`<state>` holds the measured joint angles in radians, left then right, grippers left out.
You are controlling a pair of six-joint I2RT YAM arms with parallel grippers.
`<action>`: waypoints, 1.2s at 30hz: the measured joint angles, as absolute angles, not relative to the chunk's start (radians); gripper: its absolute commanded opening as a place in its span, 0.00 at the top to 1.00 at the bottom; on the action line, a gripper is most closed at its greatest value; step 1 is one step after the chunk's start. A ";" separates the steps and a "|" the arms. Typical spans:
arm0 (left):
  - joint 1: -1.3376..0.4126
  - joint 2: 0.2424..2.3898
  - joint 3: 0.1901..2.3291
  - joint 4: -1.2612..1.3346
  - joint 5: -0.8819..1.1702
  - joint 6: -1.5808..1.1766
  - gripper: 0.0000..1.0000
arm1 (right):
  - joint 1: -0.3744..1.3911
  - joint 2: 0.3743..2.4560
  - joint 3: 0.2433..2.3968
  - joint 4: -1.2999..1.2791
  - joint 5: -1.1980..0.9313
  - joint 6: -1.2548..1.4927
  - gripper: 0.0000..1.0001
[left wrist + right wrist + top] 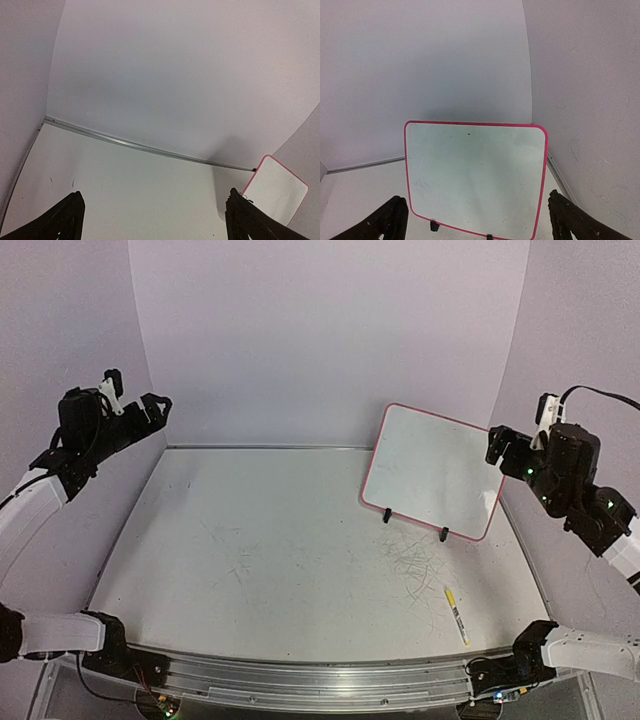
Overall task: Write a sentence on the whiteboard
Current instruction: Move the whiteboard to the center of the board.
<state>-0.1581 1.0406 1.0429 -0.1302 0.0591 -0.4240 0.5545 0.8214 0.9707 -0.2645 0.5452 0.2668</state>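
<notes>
The whiteboard (435,470) with a thin pink-red frame stands on two black clip feet at the back right of the table. Its face is blank; no sentence shows on it. It shows in the lower middle of the right wrist view (475,177) and at the far right of the left wrist view (277,190). A yellow marker (456,613) lies on the table in front of the board. My left gripper (160,405) is raised at the far left, open and empty. My right gripper (497,445) is raised beside the board's right edge, open and empty.
The white table (290,560) carries faint scribble marks in front of the board. Lilac walls close the back and both sides. A metal rail (300,675) runs along the near edge.
</notes>
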 measured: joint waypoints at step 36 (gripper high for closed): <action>-0.623 1.480 1.038 -0.068 0.191 -0.529 0.00 | 0.427 1.516 0.867 -0.247 0.191 0.629 0.33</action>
<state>-0.6227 1.4805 1.0381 -0.0678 0.1910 -0.5293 0.4269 1.5156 0.8666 -0.2470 0.1907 0.6286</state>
